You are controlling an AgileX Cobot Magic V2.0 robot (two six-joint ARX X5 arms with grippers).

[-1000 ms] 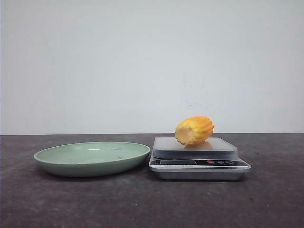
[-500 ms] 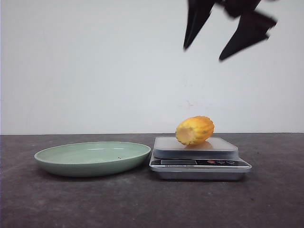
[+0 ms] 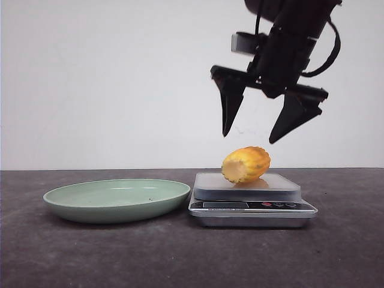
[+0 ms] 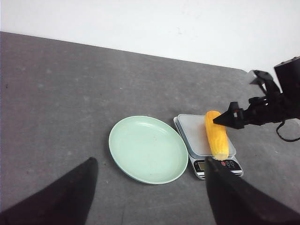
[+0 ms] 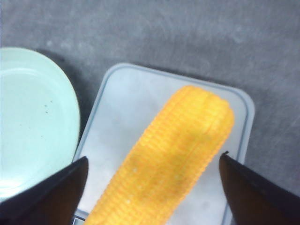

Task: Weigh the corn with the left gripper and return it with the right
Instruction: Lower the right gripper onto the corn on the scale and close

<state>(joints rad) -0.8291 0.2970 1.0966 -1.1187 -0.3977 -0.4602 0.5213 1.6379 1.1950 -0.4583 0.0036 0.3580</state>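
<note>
So on my feed the pale green plate (image 3: 117, 200) sits on the left part of the dark tabletop (image 3: 60, 258), just beside the kitchen scale (image 3: 252, 204) without touching, I think. The corn (image 3: 246, 164) lies on the scale's platform, pale cut end toward the front edge, lengthwise front to back. My right gripper (image 3: 259, 132) hangs right above it, jaws spread wide, not touching the cob. The left gripper (image 4: 150, 187) is up high looking down at everything, jaws also spread, nothing between them.
</note>
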